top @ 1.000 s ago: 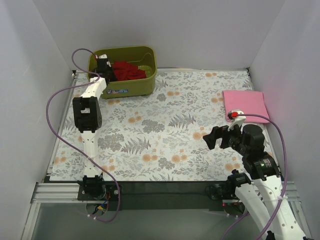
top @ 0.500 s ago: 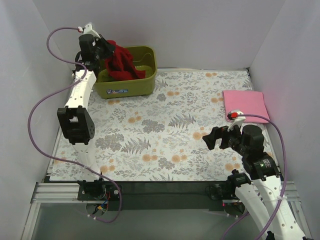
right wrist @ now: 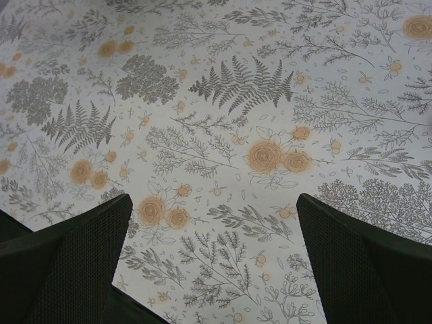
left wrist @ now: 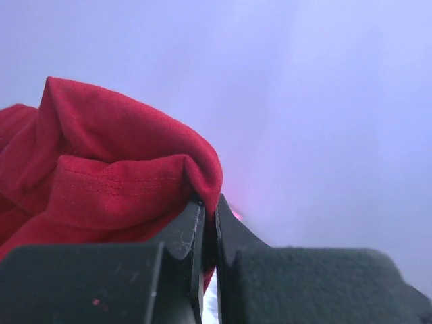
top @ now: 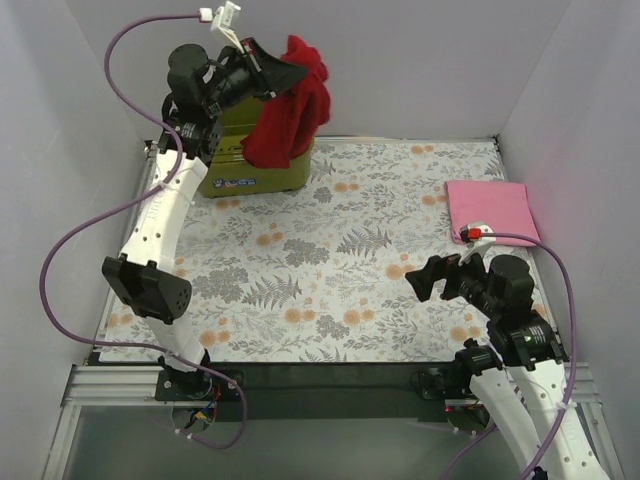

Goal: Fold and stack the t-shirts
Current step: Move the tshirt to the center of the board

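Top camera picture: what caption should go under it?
Left gripper holds the red t-shirt up over the green tub; pink t-shirt lies folded near the open right gripper.

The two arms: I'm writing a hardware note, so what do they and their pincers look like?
The left arm and right arm both have white links with black joint housings. A purple cable loops loosely along each. The left pincer and right pincer have matt black fingers, finely textured on the right. A small red part sits at the right wrist.

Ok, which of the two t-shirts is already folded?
The light pink cloth t-shirt, lying flat as a neat square on the right. The deep red cloth t-shirt hangs bunched, clamped in the left arm's jaws.
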Tool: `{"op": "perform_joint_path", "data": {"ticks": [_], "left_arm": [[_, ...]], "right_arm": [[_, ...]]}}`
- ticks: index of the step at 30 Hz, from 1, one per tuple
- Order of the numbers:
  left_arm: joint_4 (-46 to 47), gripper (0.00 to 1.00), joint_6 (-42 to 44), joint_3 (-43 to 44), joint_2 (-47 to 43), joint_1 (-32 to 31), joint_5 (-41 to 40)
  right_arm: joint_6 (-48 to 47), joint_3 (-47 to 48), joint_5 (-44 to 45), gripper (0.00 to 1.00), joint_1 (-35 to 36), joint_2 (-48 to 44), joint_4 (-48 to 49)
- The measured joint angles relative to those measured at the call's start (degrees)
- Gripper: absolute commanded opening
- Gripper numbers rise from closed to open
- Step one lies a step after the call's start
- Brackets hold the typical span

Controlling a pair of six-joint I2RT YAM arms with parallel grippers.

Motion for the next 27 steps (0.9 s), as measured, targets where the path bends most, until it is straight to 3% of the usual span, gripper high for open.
{"op": "perform_joint_path", "data": {"ticks": [5, 10, 12, 13, 16, 20, 27], "left_arm": [[1.0, 0.00, -3.8, 2.1, -3.6, -7.1, 10.4], [1.8, 0.01, -5.9, 0.9, -8.9, -7.2, 14.9], [2.2, 0.18, -6.3, -0.9, -10.9, -7.1, 15.9], [2.9, 0.49, -6.5, -2.4, -12.0, -7.0, 16.3], [4.5, 0.78, -6.7, -9.0, -14.8, -7.0, 16.9], [3.3, 0.81, -4.1, -21.2, -16.4, -7.0, 13.0], [-5.9, 0.81, 1.7, -37.2, -10.0, -6.8, -11.2]], "right_arm": [[0.0, 0.5, 0.7, 0.98, 0.0, -1.2, 0.0], [-0.1, 2.3, 2.0, 0.98, 0.0, -2.6, 0.0], [-0.1, 2.9, 2.4, 0.98, 0.0, -2.9, -0.1], [-0.2, 3.4, 3.0, 0.98, 0.0, -3.0, -0.1], [-0.3, 4.1, 3.7, 0.98, 0.0, -3.5, -0.2], [-0.4, 4.2, 4.7, 0.98, 0.0, -4.5, -0.4], [-0.5, 4.2, 4.7, 0.98, 0.0, -4.5, -0.4]]}}
